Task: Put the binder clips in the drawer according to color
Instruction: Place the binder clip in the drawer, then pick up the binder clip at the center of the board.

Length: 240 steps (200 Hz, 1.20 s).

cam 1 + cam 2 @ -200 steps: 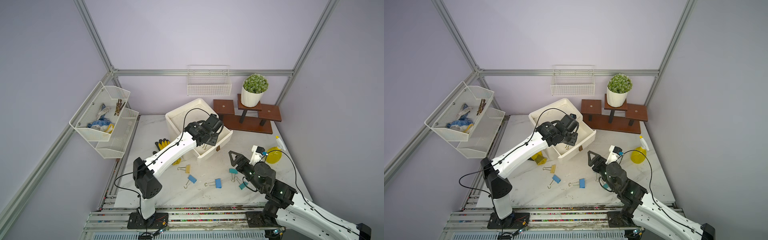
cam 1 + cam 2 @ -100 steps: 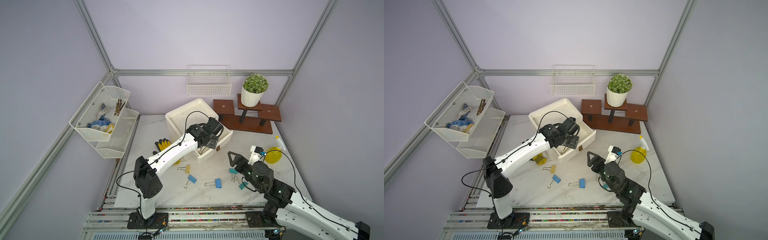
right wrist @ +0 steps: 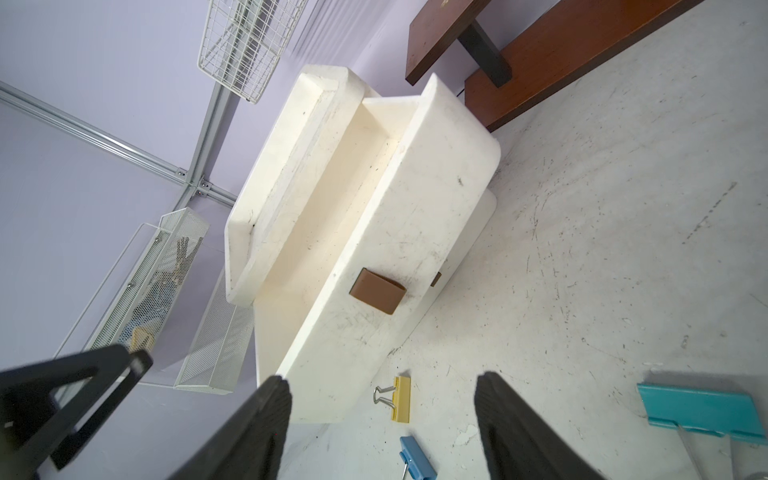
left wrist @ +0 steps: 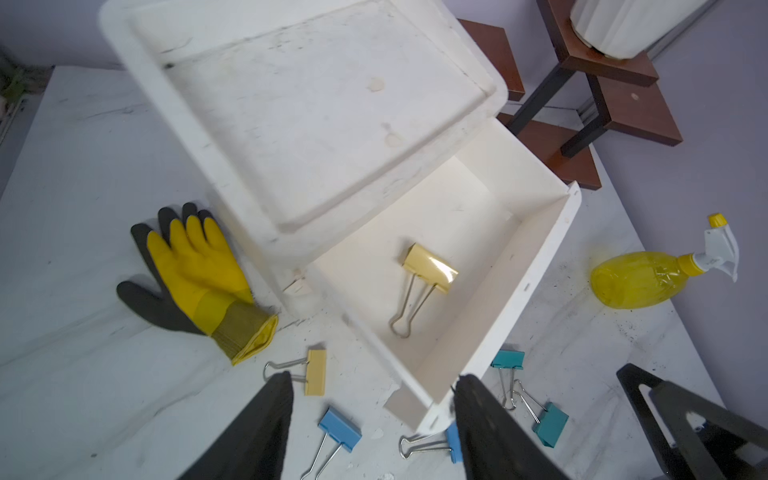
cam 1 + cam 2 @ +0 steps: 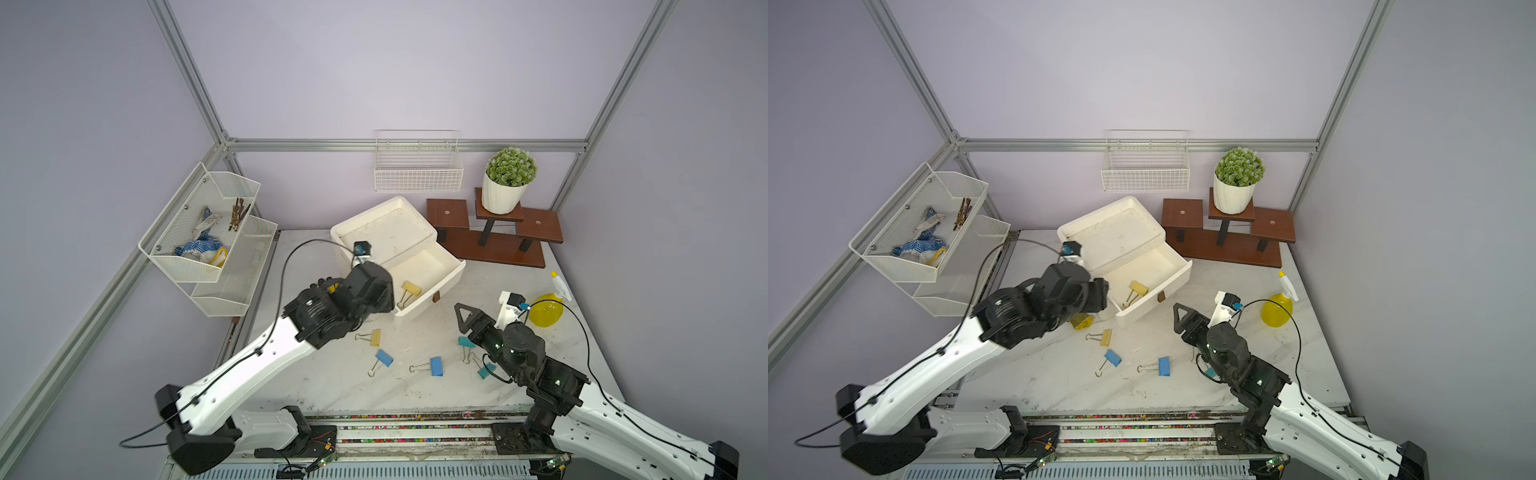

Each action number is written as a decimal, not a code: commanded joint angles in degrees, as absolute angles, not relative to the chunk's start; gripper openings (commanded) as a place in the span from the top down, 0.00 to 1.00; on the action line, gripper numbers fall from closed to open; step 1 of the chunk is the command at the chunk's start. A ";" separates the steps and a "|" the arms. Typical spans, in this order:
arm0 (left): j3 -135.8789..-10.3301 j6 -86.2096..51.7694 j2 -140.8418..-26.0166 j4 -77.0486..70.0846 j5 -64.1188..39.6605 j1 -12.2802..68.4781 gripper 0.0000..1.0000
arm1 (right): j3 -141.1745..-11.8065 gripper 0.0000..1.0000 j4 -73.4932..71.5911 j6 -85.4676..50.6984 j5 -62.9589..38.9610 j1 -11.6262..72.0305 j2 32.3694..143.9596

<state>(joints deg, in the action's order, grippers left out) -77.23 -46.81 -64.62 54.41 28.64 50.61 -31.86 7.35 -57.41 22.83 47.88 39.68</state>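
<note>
Clips of three colours are shown, and only one is stored: a yellow clip [image 4: 430, 270] is laid flat on the floor of the pulled-out top drawer [image 4: 536, 266] of the white chest [image 5: 386, 232], its wire loops stretched toward the front wall. The other five are spread on the marble table [image 5: 332, 386] in front of the chest. A second yellow clip [image 5: 375, 337] is found nearest the drawer's front corner. A blue clip [image 5: 384, 358] and a second blue clip [image 5: 436, 366] are placed nearer the table's front edge. A teal clip [image 5: 466, 342] is set just beside a second teal clip [image 5: 485, 371], their wire loops overlapping, close under the right arm. The left gripper [image 4: 372, 376] is held above the table by the drawer's near corner, its jaws spread apart with nothing between them; it hangs high over the table top. The right gripper [image 3: 382, 380] is likewise parted and empty, pointed at the drawer's front, with the teal clips to one side of it. A yellow and black glove [image 4: 195, 266] is laid beside the chest, and a yellow spray bottle [image 5: 544, 311] is seen at the table's right side.
</note>
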 commanded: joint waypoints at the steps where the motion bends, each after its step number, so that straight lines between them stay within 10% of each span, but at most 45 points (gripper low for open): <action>1: -64.33 -66.21 -62.09 53.00 28.60 50.49 0.32 | -32.97 0.24 6.96 -56.77 22.71 47.64 40.06; 55: -48.06 -78.70 -63.97 38.89 21.93 47.79 0.06 | -32.71 0.24 7.34 -57.13 22.76 47.64 39.29; 240: -45.68 -77.00 -88.56 24.49 15.85 41.60 0.27 | -30.50 0.24 5.19 -58.71 21.91 47.64 40.07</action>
<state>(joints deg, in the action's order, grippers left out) -43.57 -76.90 -86.61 23.51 16.03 42.76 -31.44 6.76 -58.19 21.89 47.88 40.40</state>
